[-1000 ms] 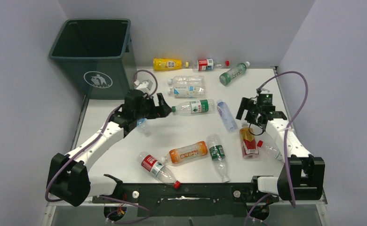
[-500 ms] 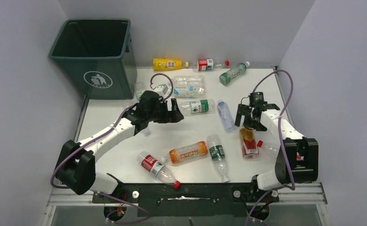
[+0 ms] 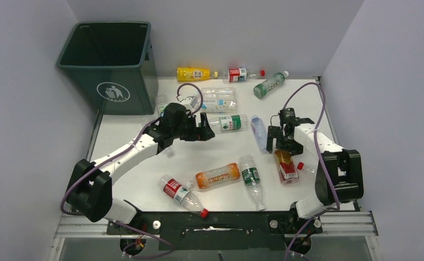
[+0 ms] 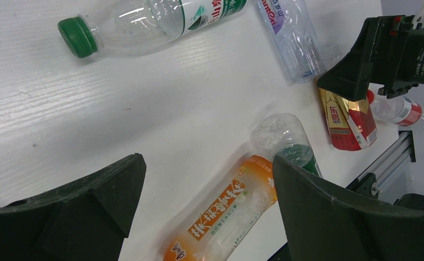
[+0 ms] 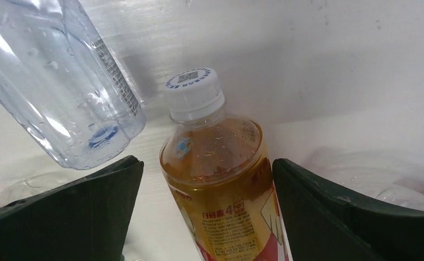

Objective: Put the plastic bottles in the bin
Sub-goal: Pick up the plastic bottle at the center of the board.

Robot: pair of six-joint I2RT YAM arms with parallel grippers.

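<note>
From above, the bin point(image 3: 113, 91) stands at the far left corner of the table point(image 3: 123, 136). No bottle shows in what can be seen of its dark inside, while about a dozen plastic bottles point(image 3: 215, 99) lie scattered across the tabletop, so by my reading the job is barely begun and nearly all of it is left. The left gripper point(image 3: 205, 132) hangs open and empty just beside the cap end of a green-capped bottle point(image 3: 229, 123). The right gripper point(image 3: 278, 142) is poised over the neck of a red-and-gold tea bottle point(image 3: 286, 166) near the right edge. In the left wrist view, the left gripper point(image 4: 207, 168) has its fingers spread wide over the table, with nothing between them. The green-capped bottle point(image 4: 144, 22) lies well ahead, an orange bottle point(image 4: 226, 217) lies below, and the tea bottle point(image 4: 348, 119) sits under the other arm. In the right wrist view, the right gripper point(image 5: 207, 163) is wide open, its fingers straddling the tea bottle point(image 5: 220, 168) without touching it. The bottle's white cap points away, and a clear bottle point(image 5: 52, 92) lies just beside it on the left. I judge closing on the tea bottle to be the step in hand.
</note>
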